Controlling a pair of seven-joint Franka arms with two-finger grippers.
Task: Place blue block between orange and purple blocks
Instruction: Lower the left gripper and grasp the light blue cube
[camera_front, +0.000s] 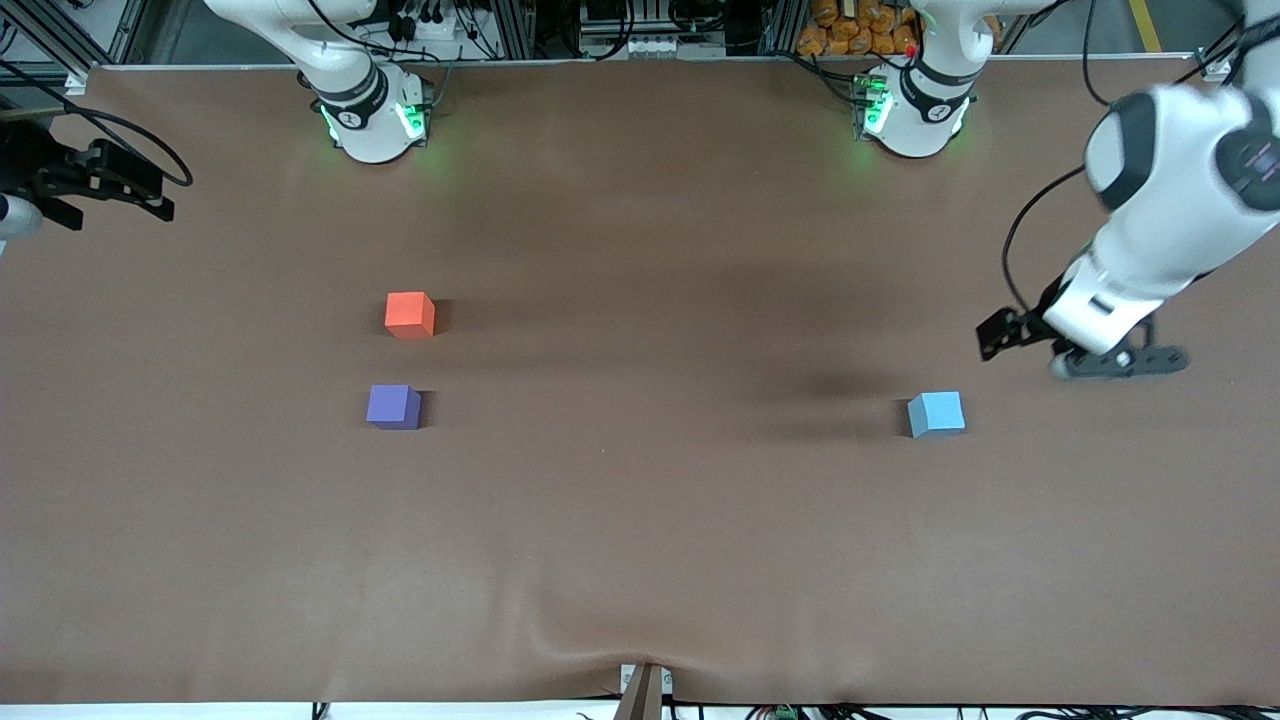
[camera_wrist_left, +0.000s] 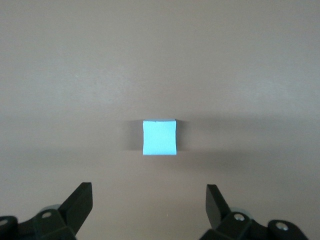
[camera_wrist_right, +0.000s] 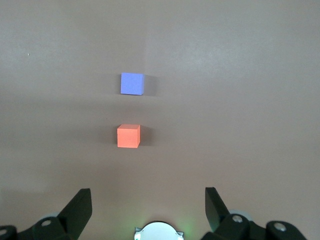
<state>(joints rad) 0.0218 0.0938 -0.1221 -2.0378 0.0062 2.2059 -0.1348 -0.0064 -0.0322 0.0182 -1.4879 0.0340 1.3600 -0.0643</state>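
Note:
The blue block (camera_front: 936, 414) sits on the brown table toward the left arm's end; it also shows in the left wrist view (camera_wrist_left: 160, 138). The orange block (camera_front: 409, 314) and the purple block (camera_front: 393, 407) sit toward the right arm's end with a gap between them, the purple one nearer the front camera. Both show in the right wrist view, orange (camera_wrist_right: 128, 136) and purple (camera_wrist_right: 132, 83). My left gripper (camera_front: 1122, 362) hangs open and empty over the table beside the blue block (camera_wrist_left: 149, 200). My right gripper (camera_wrist_right: 148, 202) is open and empty, high over the table.
The right arm's base (camera_front: 370, 115) and the left arm's base (camera_front: 912, 110) stand at the table's edge farthest from the front camera. A black device (camera_front: 100, 185) juts in at the right arm's end. A small bracket (camera_front: 643, 690) sits at the nearest table edge.

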